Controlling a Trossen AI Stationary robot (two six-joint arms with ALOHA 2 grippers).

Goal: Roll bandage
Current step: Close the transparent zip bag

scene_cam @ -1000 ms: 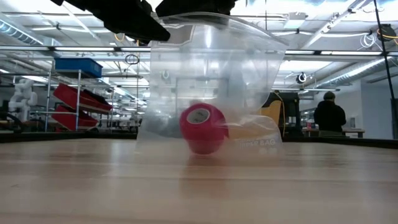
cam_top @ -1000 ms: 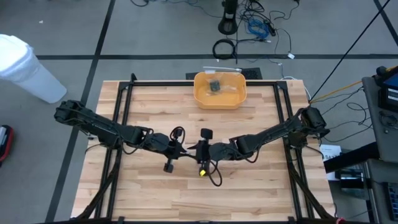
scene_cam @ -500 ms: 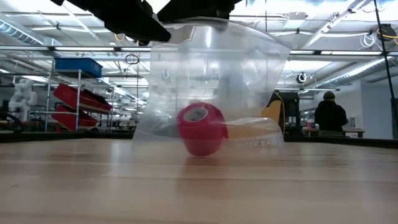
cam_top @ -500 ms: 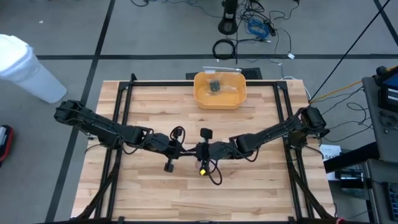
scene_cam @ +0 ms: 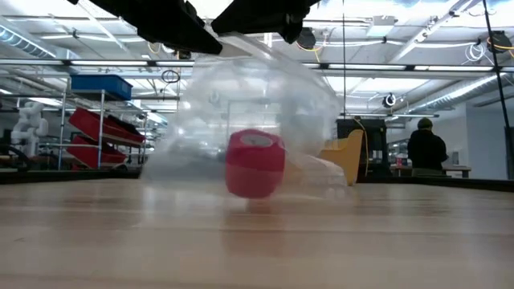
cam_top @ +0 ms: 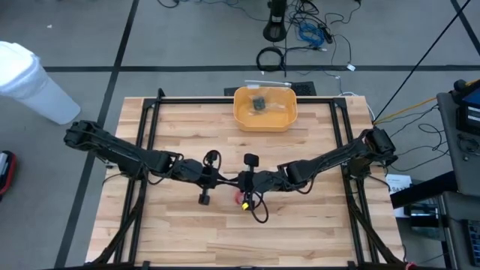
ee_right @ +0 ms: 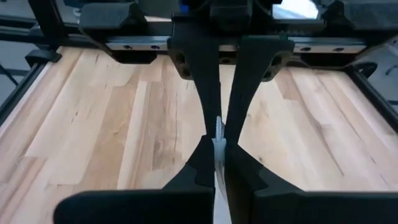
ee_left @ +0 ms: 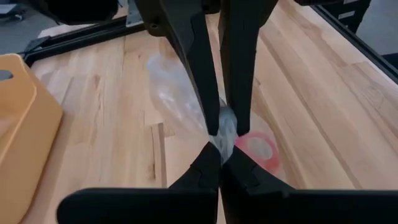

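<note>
Now that the right gripper (ee_right: 216, 138) has pinched shut on the plastic bag (scene_cam: 241, 120) beside the clamped left gripper (ee_left: 219, 138), the bandage (scene_cam: 254, 163) swings at six o'clock, lifted and still bagged.

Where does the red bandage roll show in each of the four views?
High view: the bandage roll is a red speck under the meeting pincers.
Low view: centre, inside the clear plastic bag.
Left wrist view: red ring in the hanging bag, beyond the pincer tips.
Right wrist view: not in it.
Shared landmark: the bag's edge, pinched by both pincers, left pincer and right pincer.
</note>
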